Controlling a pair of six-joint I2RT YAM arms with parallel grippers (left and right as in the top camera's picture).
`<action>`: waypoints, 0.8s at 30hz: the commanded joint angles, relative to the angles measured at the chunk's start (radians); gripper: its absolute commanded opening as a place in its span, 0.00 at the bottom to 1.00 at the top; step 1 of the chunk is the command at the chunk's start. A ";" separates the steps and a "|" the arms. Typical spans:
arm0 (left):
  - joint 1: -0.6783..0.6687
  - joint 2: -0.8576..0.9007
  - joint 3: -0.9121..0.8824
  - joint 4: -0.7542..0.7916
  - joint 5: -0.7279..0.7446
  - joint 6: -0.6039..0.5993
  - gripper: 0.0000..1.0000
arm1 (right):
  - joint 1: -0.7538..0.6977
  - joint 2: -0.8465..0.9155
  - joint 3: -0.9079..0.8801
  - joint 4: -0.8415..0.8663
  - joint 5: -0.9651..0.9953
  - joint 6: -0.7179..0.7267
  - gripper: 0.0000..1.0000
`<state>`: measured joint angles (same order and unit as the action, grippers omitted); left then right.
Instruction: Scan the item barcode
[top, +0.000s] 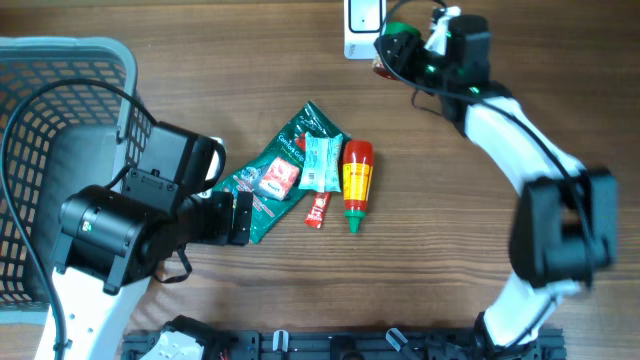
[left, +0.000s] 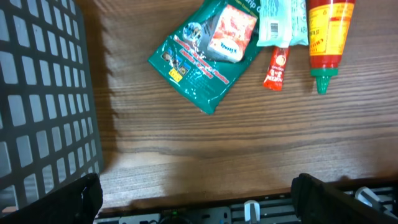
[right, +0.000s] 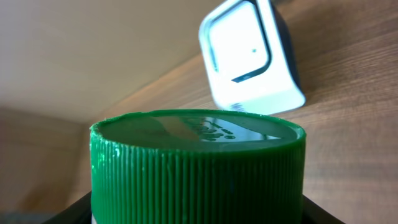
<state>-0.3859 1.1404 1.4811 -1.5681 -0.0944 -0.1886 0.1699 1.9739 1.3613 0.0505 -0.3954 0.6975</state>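
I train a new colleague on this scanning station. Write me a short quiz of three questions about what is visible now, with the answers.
1. True or false: the left gripper holds the green packet.
2. Which thing stands just behind the item held in the right gripper, as the right wrist view shows it? A: basket. B: white scanner. C: sauce bottle.
3. Fill in: the ribbed cap of that item is ____ in colour.

Key: 1 false, it is open and empty; 2 B; 3 green.
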 joint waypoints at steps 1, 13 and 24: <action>0.005 -0.007 0.004 0.003 0.012 -0.010 1.00 | 0.021 0.169 0.217 0.005 0.002 0.039 0.38; 0.005 -0.007 0.004 0.003 0.012 -0.010 1.00 | 0.067 0.396 0.534 -0.024 0.135 0.096 0.38; 0.005 -0.007 0.004 0.003 0.012 -0.010 1.00 | 0.003 0.322 0.613 -0.284 0.164 -0.017 0.29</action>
<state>-0.3859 1.1404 1.4811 -1.5673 -0.0944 -0.1886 0.2241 2.3600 1.8896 -0.1387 -0.2565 0.7704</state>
